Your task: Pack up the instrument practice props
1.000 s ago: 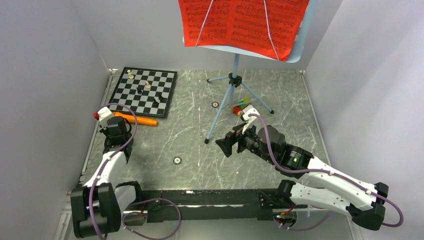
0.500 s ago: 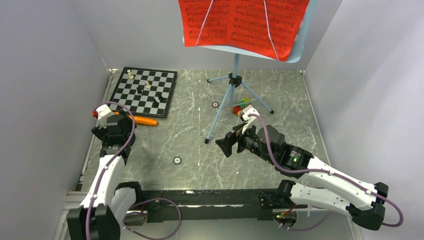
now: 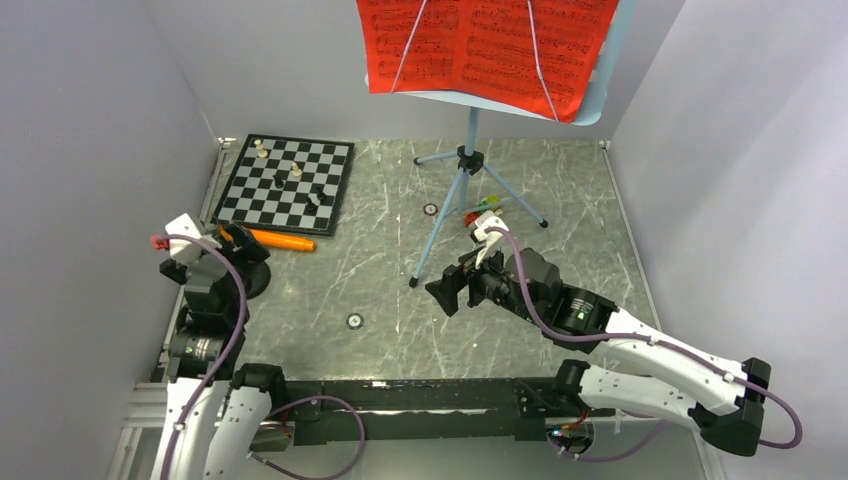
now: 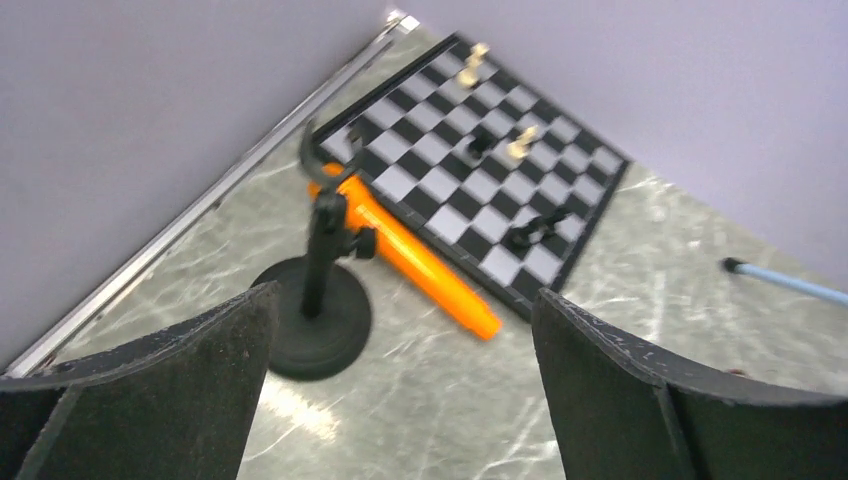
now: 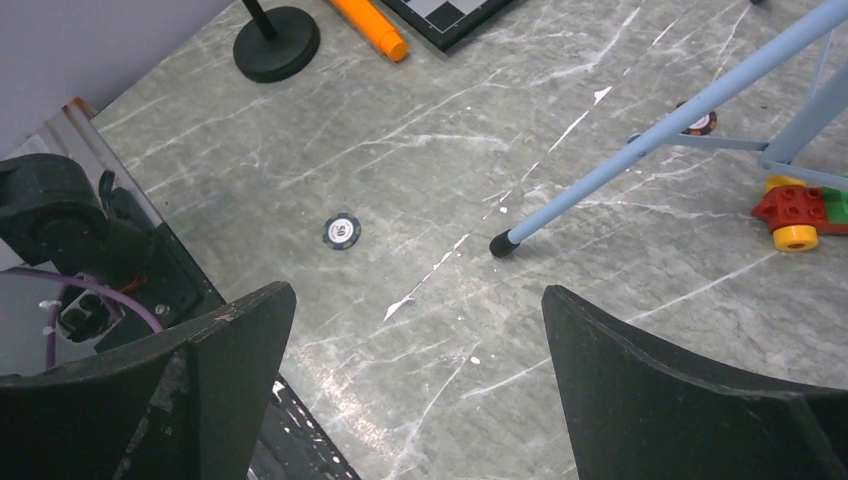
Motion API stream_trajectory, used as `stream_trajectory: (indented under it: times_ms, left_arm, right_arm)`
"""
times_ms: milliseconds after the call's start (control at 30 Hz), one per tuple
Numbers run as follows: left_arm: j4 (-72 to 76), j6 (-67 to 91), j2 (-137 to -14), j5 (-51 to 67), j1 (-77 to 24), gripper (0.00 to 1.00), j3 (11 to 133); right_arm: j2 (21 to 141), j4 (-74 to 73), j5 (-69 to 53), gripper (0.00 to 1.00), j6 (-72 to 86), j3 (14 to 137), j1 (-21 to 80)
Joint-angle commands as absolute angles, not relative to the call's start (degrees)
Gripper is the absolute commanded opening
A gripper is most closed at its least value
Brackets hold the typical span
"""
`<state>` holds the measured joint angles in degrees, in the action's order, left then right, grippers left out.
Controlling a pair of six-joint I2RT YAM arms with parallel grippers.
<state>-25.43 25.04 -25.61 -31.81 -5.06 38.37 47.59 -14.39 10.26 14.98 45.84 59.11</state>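
The orange microphone [image 4: 425, 265] lies flat on the table along the chessboard's near edge, also seen as the microphone [image 3: 281, 240] from above. Its black round-base stand [image 4: 312, 322] stands upright just in front of it. My left gripper [image 4: 405, 305] is open, a short way back from the stand and touching nothing. The light-blue music stand [image 3: 465, 170] rises at the back middle and carries the red sheet-music pages [image 3: 485, 45]. My right gripper [image 5: 417, 300] hangs open over bare table, near one tripod leg [image 5: 660, 140].
A chessboard [image 3: 290, 182] with a few pieces lies at the back left. A small colourful toy car [image 5: 795, 215] sits by the tripod. Two poker chips [image 3: 354, 321] [image 3: 430, 209] lie on the marble top. Grey walls close in on three sides.
My left gripper has opened and risen, leaving the microphone stand upright on the table. The right arm has shifted slightly left.
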Motion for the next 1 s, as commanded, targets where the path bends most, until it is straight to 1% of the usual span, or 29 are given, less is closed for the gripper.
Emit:
stream_trajectory:
  times_ms: [0,133,200,267,300,367,467,533,633,700,767,800,867,967]
  left_arm:
    - [-26.03,24.07,-28.01,-28.17,-9.44,0.98,47.66]
    - [-21.16,23.24,-31.84,-26.26,-19.6,0.95,50.47]
    - [-19.63,21.74,-35.48,-27.83,-27.49,0.96,51.87]
    - [-15.56,19.15,-38.73,-29.5,-32.75,0.97,51.63]
    - [-12.76,17.95,-40.7,-29.3,-36.12,0.99,50.78]
    - [-5.79,16.03,-42.97,-25.29,-38.92,0.99,49.31]
    - [3.64,15.81,-48.73,-15.98,-39.54,0.99,48.21]
    - [9.71,14.81,-52.42,-11.85,-39.54,0.99,47.52]
    - [19.35,13.39,-57.84,-5.5,-39.16,0.99,46.6]
    - [23.2,14.86,-61.27,-2.06,-38.44,0.99,46.51]
    - [24.94,14.7,-65.22,4.69,-37.4,0.99,47.85]
    - [25.55,13.65,-69.39,10.23,-36.9,0.99,49.71]
    - [26.19,12.42,-73.24,14.92,-36.35,0.95,51.26]
    - [29.75,10.8,-78.18,19.62,-36.1,0.86,51.93]
  right_arm:
    - [48.53,-11.51,9.14,1.0,15.69,48.41,58.97]
    - [49.31,-11.03,11.06,1.0,16.65,47.38,58.93]
    - [49.09,-10.88,12.16,1.0,17.46,46.48,58.97]
    - [48.52,-10.72,13.31,1.0,18.27,45.71,58.93]
    - [48.14,-10.7,14.19,1.0,18.61,45.16,58.89]
    - [47.59,-10.79,16.18,1.0,19.37,44.35,58.75]
    - [47.25,-12.11,19.14,1.0,21.47,43.22,56.8]
    - [46.46,-12.2,18.92,1.0,22.79,41.27,53.5]
    - [43.73,-8.85,15.61,1.0,25.6,35.89,44.78]
    - [42.0,-8.34,10.71,1.0,28.7,33.78,37.57]
    - [40.81,-8.22,6.88,1.0,31.52,32.48,32.11]
    - [40.26,-9.22,5.22,1.0,32.64,32.24,28.32]
    - [40.32,-10.03,3.59,1.0,32.55,32.91,25.99]
    - [40.82,-11.08,3.3,1.0,32.52,34.29,25.47]
